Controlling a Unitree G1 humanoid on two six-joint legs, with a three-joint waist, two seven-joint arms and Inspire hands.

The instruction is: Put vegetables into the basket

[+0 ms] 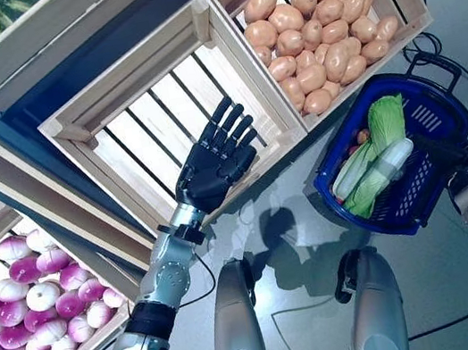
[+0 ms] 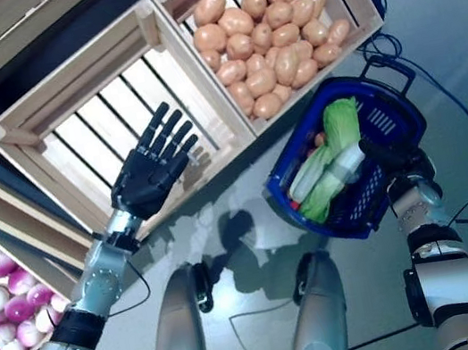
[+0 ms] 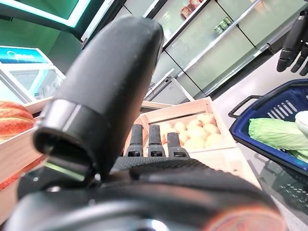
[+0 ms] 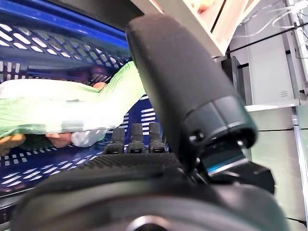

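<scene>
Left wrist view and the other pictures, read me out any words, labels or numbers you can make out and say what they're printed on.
No text can be read in any view.
Blue sign above the chest freezer: bears a light mark, too blurred to read.
Packages on the far shelves: too small to read.
Blue basket, wooden crates, potatoes, Chinese cabbage: no print visible.

Looks like a grocery shop: potatoes (image 1: 318,33) and purple-white turnips (image 1: 30,306) are displayed in wooden crates (image 1: 158,107), and glass-fronted coolers (image 3: 211,53) are lined up behind.
</scene>
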